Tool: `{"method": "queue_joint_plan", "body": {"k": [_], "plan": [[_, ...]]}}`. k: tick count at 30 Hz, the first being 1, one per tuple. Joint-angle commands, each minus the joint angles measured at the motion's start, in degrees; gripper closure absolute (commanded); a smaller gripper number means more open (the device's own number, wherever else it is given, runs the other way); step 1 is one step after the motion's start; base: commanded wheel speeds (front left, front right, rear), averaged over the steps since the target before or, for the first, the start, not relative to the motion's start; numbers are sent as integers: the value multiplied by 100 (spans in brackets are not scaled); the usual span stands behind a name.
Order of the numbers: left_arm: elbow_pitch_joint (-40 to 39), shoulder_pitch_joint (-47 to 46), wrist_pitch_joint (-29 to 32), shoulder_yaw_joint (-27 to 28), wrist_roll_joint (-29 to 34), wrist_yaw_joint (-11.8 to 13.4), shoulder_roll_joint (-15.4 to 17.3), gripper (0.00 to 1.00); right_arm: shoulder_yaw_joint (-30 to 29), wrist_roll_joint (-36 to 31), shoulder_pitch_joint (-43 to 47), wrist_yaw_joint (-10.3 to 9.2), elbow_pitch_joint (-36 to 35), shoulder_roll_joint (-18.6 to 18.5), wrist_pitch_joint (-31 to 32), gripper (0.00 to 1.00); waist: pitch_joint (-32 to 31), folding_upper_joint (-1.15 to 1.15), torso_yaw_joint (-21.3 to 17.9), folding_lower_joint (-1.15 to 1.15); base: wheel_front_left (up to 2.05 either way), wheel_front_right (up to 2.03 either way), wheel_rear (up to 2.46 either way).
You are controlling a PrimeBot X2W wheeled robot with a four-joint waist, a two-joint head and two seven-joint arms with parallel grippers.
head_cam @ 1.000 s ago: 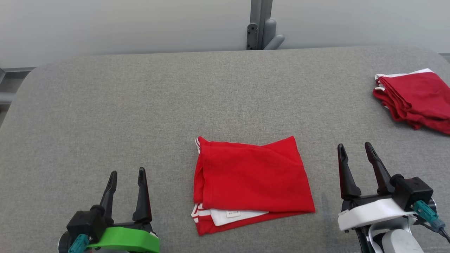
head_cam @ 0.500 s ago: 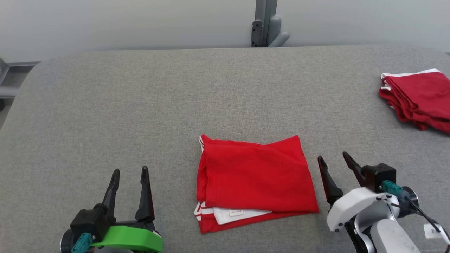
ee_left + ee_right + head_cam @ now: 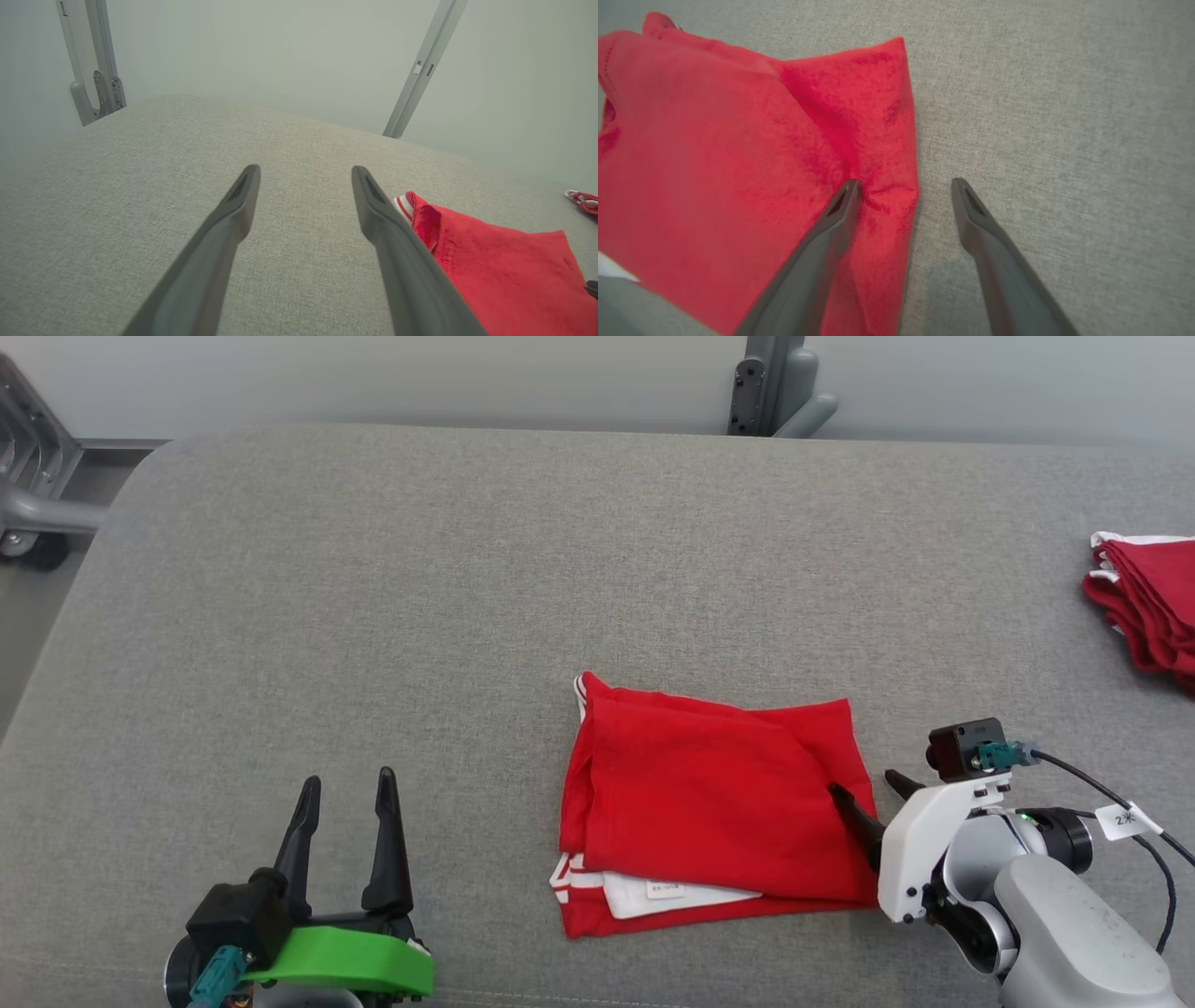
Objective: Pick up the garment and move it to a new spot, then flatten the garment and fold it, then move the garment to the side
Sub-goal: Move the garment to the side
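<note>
Head view, change: my right gripper (image 3: 861, 784) has swung down from beside the folded red garment (image 3: 709, 812) onto its right edge. Its jaws are spread wide and hold nothing. The camera turned too.
Head view, left: my left gripper (image 3: 348, 779) sits well left of the garment, spread and empty.
Meaning: folding looks done, and I judge this is the grab for moving it aside.
Left wrist view: the garment's striped corner lies beside my fingers, untouched.
Right wrist view: one finger dimples the cloth just inside the garment's edge, and the other is over bare table (image 3: 1064, 116).

Lab-like test bay, grey padded table (image 3: 373, 579), bare pale wall (image 3: 420, 373), metal post (image 3: 767, 387) at one o'clock, wheeled frame (image 3: 42, 511) at ten.
</note>
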Motion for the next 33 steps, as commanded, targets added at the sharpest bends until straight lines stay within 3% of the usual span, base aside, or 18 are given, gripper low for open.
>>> {"method": "queue_joint_plan", "body": {"k": [1,5,6,7,8,9,10,11,20,33], "plan": [[11,-105,-13,18,17,-9,-18,0,62,117,-61,-5,48,-44,50,0,66,0,88,0,0,0,0],[38,-99,-13,59,34,-49,-41,0,361,637,-223,-4,207,-167,216,0,85,0,150,0,0,0,0],[41,-95,-13,66,42,-52,-47,0,448,742,-253,-4,240,-183,242,5,84,0,159,0,0,0,0],[44,-92,-13,75,53,-57,-49,0,526,860,-282,-4,263,-186,236,47,83,0,164,0,0,0,0],[46,-88,-13,84,60,-57,-53,0,591,942,-314,-4,285,-199,219,53,80,0,166,0,0,0,0],[48,-81,-13,89,75,-57,-56,0,657,1006,-348,-4,312,-222,193,70,76,0,164,0,0,0,0],[46,-71,-13,95,79,-55,-60,0,709,1046,-388,-4,326,-250,140,80,70,0,158,0,0,0,0],[43,-59,-13,98,86,-56,-62,0,752,1070,-441,-4,350,-274,58,100,64,0,149,0,0,0,0],[-15,45,-13,114,188,-117,-77,0,821,1220,-770,-6,313,-575,-547,100,10,0,-331,0,0,0,0],[-56,-209,-11,-42,340,-220,-35,0,415,1068,-1103,-6,192,-1014,-501,100,347,0,-1759,0,0,0,0]]}}
